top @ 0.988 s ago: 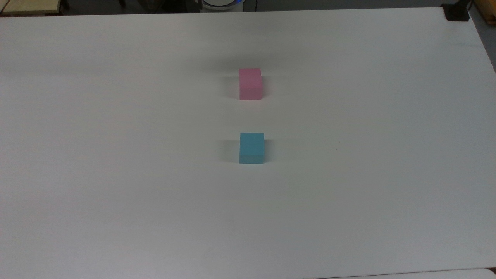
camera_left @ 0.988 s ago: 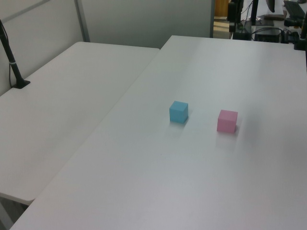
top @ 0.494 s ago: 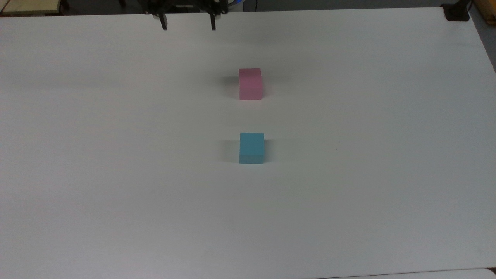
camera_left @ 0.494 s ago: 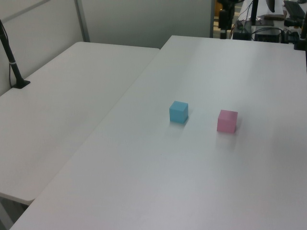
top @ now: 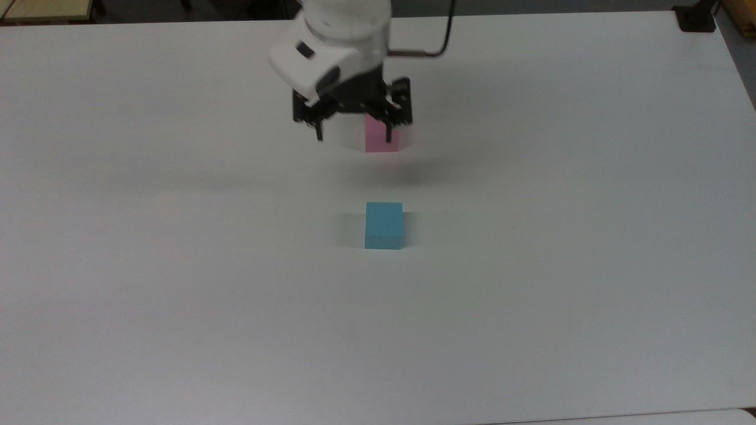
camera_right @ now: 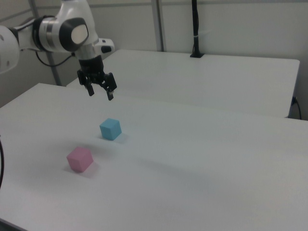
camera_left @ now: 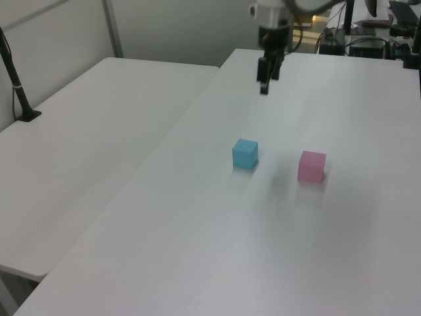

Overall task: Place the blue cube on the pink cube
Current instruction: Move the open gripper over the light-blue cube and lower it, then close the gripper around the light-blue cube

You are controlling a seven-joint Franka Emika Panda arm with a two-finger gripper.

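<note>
- Tool [top: 353,139]: fingers spread wide, empty, raised above the table [top: 177,265].
- Blue cube [top: 384,225]: at the tool's 5 o'clock, top view.
- Pink cube [top: 378,140]: apart, partly behind one finger.

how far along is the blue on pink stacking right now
Nothing is stacked yet. The blue cube sits on the white table, apart from the pink cube. In hand: the gripper hangs open and empty in the air above the table, touching neither cube. Left: descend onto the blue cube, grasp it, lift it, carry it over the pink cube and set it on top.
</note>
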